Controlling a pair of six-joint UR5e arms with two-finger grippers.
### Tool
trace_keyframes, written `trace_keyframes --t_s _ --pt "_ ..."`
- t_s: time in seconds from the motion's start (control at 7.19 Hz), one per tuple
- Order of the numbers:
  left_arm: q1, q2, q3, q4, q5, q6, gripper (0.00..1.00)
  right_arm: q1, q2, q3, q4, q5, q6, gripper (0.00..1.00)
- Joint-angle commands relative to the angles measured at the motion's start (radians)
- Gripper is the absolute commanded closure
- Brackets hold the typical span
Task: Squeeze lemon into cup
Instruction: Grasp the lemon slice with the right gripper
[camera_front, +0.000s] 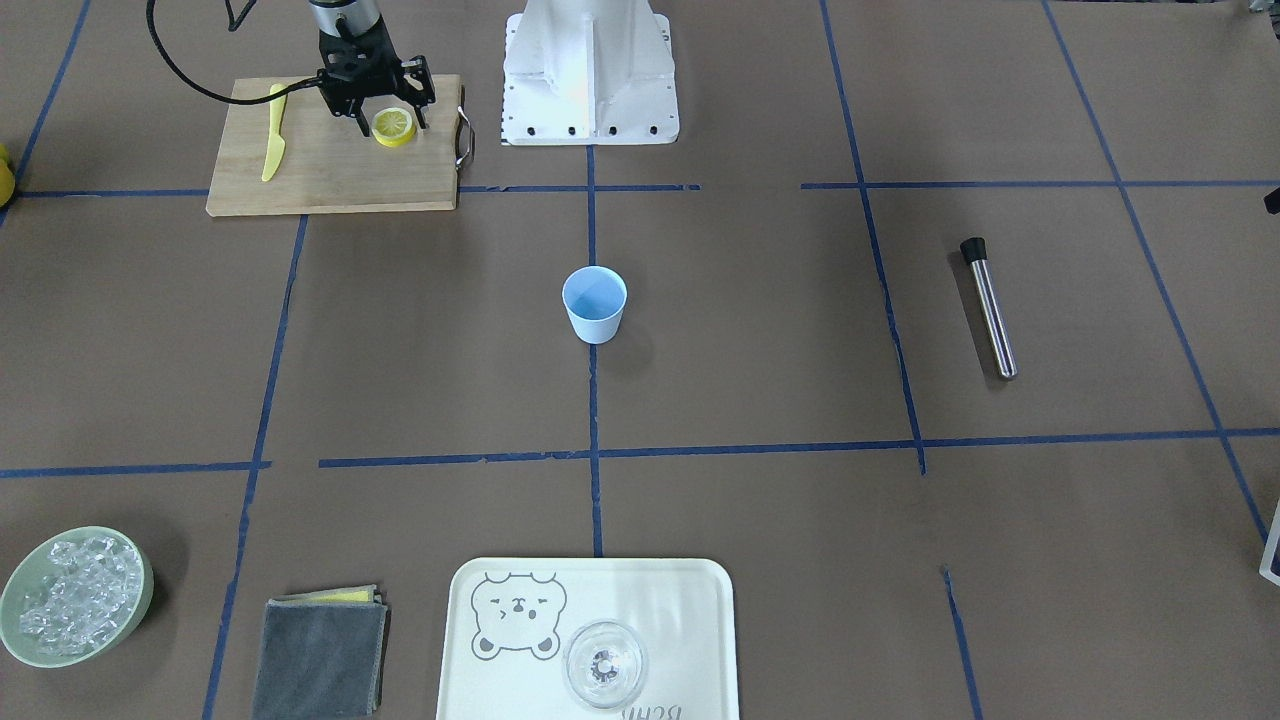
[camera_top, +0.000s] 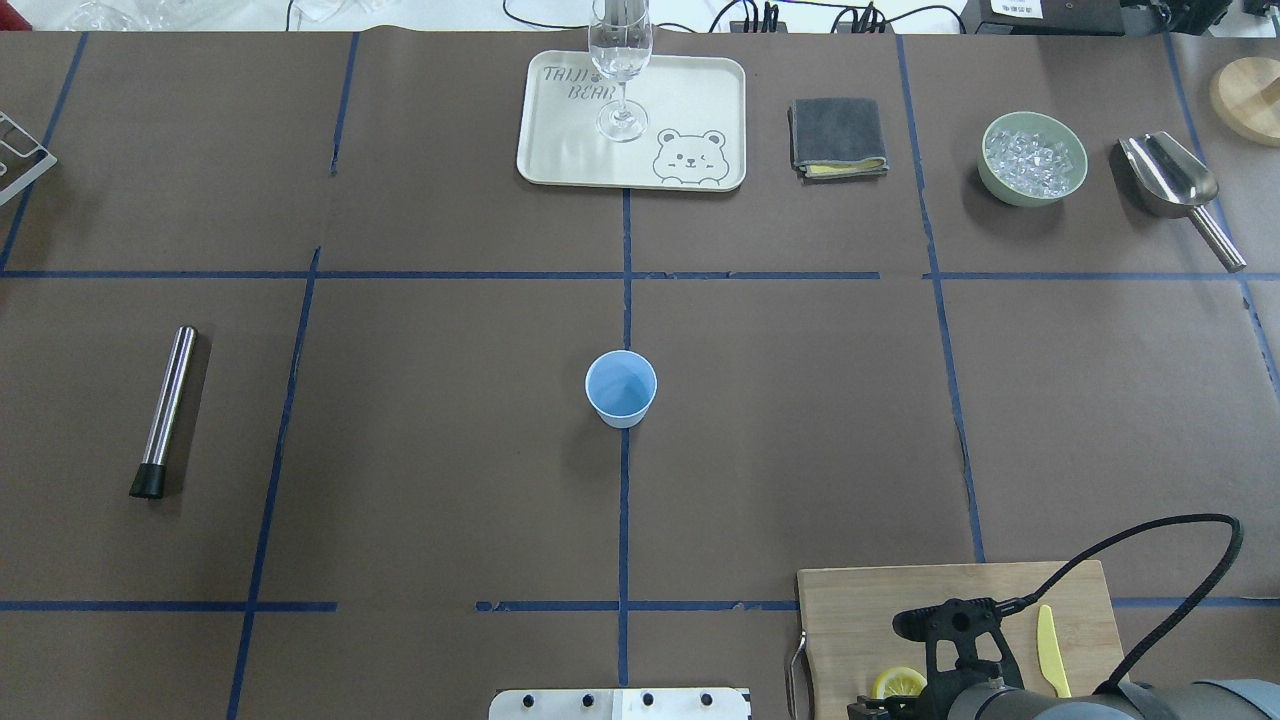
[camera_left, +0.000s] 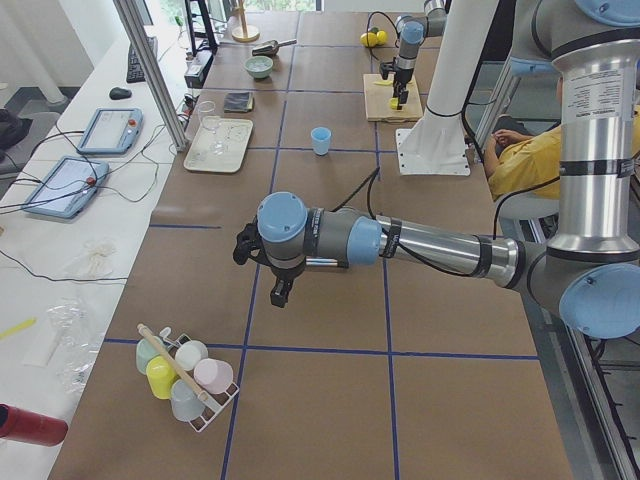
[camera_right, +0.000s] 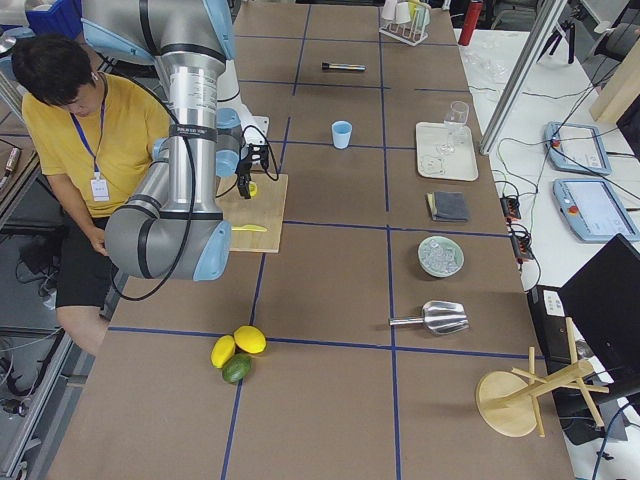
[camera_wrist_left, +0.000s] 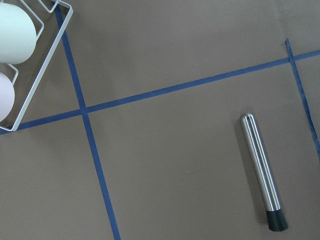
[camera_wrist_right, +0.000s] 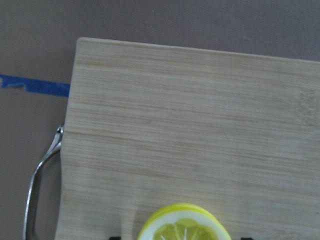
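The lemon (camera_front: 394, 124) lies as a thick disc on the wooden cutting board (camera_front: 330, 175), cut face up. It also shows in the right wrist view (camera_wrist_right: 184, 227) at the bottom edge. My right gripper (camera_front: 393, 129) is open, low over the board, one finger on each side of the lemon. The light-blue cup (camera_front: 595, 303) stands upright and empty at the table's middle, far from the board; the overhead view (camera_top: 620, 388) shows it too. My left gripper (camera_left: 278, 292) hovers over the table's far left end, and it is open.
A yellow knife (camera_front: 273, 140) lies on the board beside the gripper. A steel muddler (camera_front: 990, 305) lies on the robot's left side. A tray (camera_front: 690, 600) with a clear glass (camera_front: 604, 665), a folded cloth (camera_front: 320, 655) and an ice bowl (camera_front: 75, 598) line the far edge.
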Motion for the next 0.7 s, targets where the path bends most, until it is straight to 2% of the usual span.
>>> trace_keyframes --t_s 0.0,0.28,0.42,0.56 --pt "0.0 0.0 -0.001 0.0 0.0 0.0 0.0 0.011 0.0 0.002 0.0 0.0 0.0 0.27" --pt "0.0 0.003 -0.001 0.0 0.0 0.0 0.0 0.016 0.0 0.008 -0.002 0.0 0.0 0.41" --pt "0.0 0.005 -0.003 0.002 0.0 0.0 0.0 0.03 -0.004 0.013 -0.002 0.0 0.0 0.45" --pt "0.0 0.006 -0.003 0.002 0.0 0.0 0.0 0.047 -0.009 0.03 -0.005 0.003 0.0 0.45"
